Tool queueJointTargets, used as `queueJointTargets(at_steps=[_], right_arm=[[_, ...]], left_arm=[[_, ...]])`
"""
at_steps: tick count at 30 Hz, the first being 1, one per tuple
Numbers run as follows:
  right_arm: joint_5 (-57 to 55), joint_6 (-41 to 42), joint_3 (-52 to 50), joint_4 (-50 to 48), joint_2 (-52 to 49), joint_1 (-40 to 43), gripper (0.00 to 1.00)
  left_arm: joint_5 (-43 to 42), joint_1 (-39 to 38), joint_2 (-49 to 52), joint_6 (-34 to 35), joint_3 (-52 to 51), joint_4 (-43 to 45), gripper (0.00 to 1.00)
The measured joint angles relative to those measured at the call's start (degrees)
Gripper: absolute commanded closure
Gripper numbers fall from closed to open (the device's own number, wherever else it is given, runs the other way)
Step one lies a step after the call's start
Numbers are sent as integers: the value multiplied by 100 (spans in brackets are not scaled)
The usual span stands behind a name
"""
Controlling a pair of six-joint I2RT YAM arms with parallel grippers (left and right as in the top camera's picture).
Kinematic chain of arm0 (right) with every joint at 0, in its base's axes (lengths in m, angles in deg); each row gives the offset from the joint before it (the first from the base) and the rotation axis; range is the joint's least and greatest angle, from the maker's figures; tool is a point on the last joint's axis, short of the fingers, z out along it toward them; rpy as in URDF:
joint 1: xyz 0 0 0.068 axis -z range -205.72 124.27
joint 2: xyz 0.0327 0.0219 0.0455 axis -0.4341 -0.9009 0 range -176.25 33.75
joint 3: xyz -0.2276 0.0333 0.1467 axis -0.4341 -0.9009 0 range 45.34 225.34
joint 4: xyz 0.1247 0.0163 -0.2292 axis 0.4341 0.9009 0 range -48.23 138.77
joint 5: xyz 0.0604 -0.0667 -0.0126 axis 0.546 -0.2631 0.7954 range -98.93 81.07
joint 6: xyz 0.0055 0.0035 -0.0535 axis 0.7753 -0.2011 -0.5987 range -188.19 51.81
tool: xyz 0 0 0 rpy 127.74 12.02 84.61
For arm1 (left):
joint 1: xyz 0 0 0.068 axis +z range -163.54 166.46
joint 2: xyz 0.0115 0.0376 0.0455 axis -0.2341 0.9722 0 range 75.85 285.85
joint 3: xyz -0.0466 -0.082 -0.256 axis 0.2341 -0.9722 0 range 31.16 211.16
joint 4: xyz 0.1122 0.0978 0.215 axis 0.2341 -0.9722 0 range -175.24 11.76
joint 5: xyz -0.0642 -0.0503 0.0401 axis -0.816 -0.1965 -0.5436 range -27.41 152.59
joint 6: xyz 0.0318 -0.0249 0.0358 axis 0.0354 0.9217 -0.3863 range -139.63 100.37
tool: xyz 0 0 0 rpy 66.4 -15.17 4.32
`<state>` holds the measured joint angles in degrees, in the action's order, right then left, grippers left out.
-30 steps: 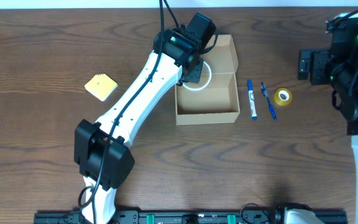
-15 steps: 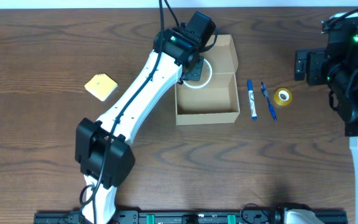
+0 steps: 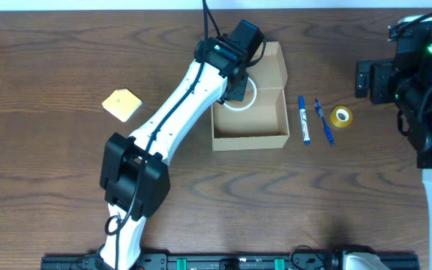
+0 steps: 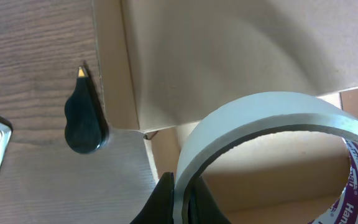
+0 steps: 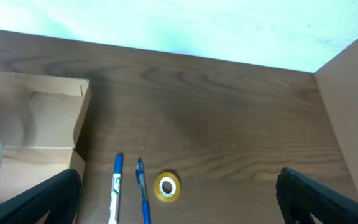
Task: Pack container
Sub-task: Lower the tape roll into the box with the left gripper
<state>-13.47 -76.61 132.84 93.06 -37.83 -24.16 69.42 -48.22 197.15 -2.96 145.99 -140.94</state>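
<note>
Presently the container (image 3: 250, 140), a tan cardboard box, sits open at mid-worktop (image 3: 51, 172), its flap lid folded back on the far side; the left claw (image 4: 180, 198) is clamped on the wall of a white tape roll (image 4: 260, 115), held at the box's far-left corner by the lid hinge; the right claw (image 5: 180, 180) stands wide, holding nothing, well right of the box; a blue marker (image 3: 304, 119), a blue pen (image 3: 323, 122) and a small yellow tape roll (image 3: 341, 115) lie just right of the box; a yellow pad (image 3: 121, 105) lies apart, left.
</note>
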Motion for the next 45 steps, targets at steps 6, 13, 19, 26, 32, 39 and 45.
queueJointTargets(at_steps=[6, 13, 19, 26, 32, 39, 45], right_arm=[[0, -9, 0, -11, 2, -31, 1], [0, -22, 0, -9, 2, -42, 1], [-2, -22, 0, -7, 2, -42, 1], [-22, -22, 0, -9, 2, -42, 1], [-46, -22, 0, -7, 2, -42, 1], [-46, -22, 0, -7, 31, -42, 1], [-46, -22, 0, -7, 46, -42, 1]], left_arm=[[131, -299, 0, 0, 0, -4, 94], [304, -553, 0, 0, 0, 15, 94], [393, -511, 0, 0, 0, 39, 94], [413, -295, 0, 2, 0, 50, 91], [411, -186, 0, 4, 0, 46, 80], [413, -192, 0, 2, 0, 50, 94], [409, -199, 0, 2, 0, 59, 94]])
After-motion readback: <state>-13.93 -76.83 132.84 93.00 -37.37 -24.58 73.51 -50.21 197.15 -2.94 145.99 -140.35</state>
